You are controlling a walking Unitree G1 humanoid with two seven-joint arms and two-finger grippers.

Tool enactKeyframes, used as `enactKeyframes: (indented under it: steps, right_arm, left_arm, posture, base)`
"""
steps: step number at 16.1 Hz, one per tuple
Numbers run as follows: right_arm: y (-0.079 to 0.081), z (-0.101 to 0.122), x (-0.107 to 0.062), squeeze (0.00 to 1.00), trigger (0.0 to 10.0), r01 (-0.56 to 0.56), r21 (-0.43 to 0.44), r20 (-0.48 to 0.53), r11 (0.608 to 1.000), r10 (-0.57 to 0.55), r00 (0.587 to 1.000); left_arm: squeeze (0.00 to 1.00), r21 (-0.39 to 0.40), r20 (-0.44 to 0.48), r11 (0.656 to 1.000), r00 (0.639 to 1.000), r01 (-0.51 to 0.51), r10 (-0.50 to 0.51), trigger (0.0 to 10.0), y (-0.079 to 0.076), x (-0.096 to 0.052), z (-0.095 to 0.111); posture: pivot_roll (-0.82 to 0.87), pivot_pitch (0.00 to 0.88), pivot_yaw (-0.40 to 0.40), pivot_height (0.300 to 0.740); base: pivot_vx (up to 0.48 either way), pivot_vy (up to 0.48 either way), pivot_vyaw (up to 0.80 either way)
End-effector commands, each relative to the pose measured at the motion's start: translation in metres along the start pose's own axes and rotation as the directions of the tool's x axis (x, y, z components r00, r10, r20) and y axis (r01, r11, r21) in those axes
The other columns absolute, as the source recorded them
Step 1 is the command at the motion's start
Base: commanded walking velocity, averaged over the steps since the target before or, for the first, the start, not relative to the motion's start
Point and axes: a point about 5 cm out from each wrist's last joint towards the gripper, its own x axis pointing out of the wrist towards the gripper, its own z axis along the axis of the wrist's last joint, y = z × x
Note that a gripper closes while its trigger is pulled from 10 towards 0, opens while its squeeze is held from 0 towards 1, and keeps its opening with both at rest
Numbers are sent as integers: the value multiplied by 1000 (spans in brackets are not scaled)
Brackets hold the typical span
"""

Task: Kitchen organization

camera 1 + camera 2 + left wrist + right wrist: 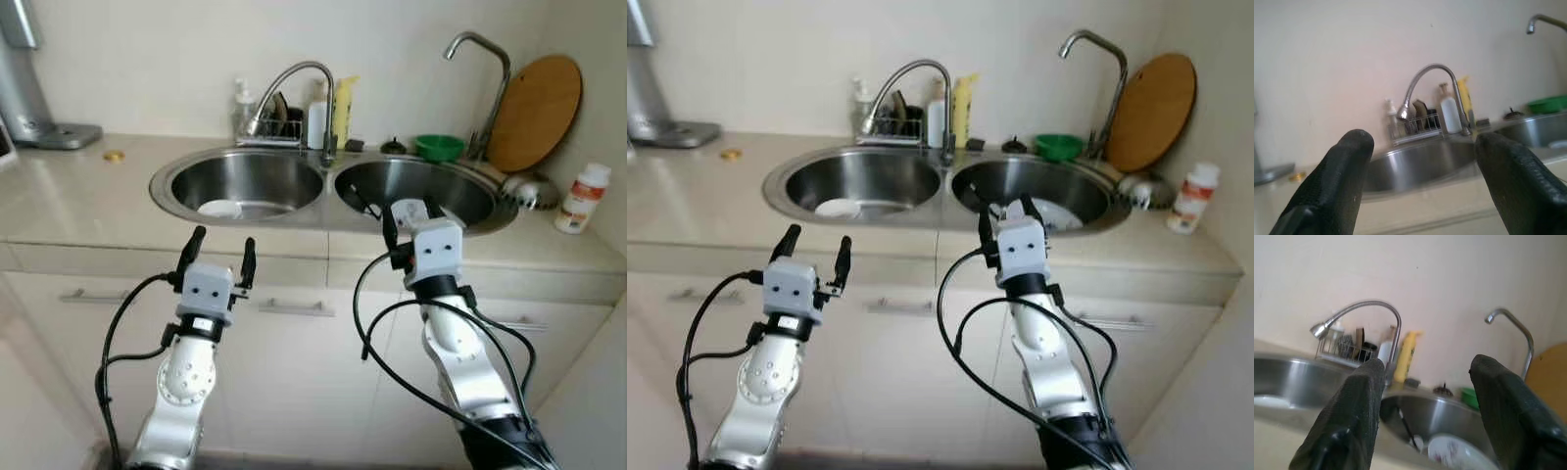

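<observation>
Both hands are raised in front of the double sink (176,191), short of its front rim and touching nothing. The left hand (217,257) hangs before the left basin with its two black fingers spread and empty; the right hand (409,217) sits higher, at the front edge of the right basin, and the right wrist view shows its fingers (1349,416) spread too, with nothing between them.

By my reading this is the approach step: the robot faces the sink and has not yet chosen anything to lift. The dishes look like the things to sort. One white plate (219,209) lies on the floor of the left basin; another plate (1454,453), white with a faint pattern, lies in the right basin beside a dark utensil (1405,427). The next move probably calls for the right hand to reach over the rim and down to that plate, tilting to catch its edge.

Counted around the sink: two basins, two taps (294,83), two plates, one green bowl (439,147) behind the right basin, one round wooden board (537,110) leaning on the wall, one white jar (582,198) on the desk (88,191) to the right.
</observation>
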Motion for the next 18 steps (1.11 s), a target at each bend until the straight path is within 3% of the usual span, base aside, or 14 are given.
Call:
enactKeyframes:
  steps: [1,5,8,10,11,13,18]
  right_arm:
    - [-3,-5,-3,0,10000,15,-28,-41,999,-16,999]
    - [-8,-18,-15,0,10000,7,-12,-113,1000,-8,994]
    - [-6,-27,-23,0,10000,-22,-27,-176,999,17,984]
    - [6,-40,-39,0,10000,-114,-21,-268,993,105,958]
    - [13,-44,-46,0,10000,-162,-7,-298,987,153,942]
    - [33,-62,-68,0,10000,-317,-7,-427,948,284,858]
    - [32,-75,-69,0,10000,-341,-20,-511,940,283,811]
  left_arm:
    - [0,-9,-14,1000,1000,25,-25,10000,-5,0,-1]
    - [0,-40,-69,997,996,60,-63,10000,-10,-6,-9]
    - [0,-64,-138,986,977,157,-164,10000,-24,-13,-19]
    - [0,-88,-201,936,915,340,-351,10000,-49,-32,-28]
    - [0,-105,-212,920,895,378,-392,10000,-54,-37,-29]
    - [0,-132,-262,883,844,449,-468,10000,-63,-48,-36]
    - [0,-151,-296,859,807,489,-512,10000,-68,-53,-43]
  posture:
    - [10,0,-9,740]
    - [6,0,-9,740]
    - [4,0,-8,740]
    - [0,0,-6,740]
    - [0,0,-6,740]
    - [-2,0,-4,740]
    - [-8,0,-2,740]
  base:
    - [0,0,0]
    - [0,479,-708]
    - [0,479,-800]
    - [0,469,-800]
    - [0,472,-800]
    - [0,476,-800]
    - [0,472,-790]
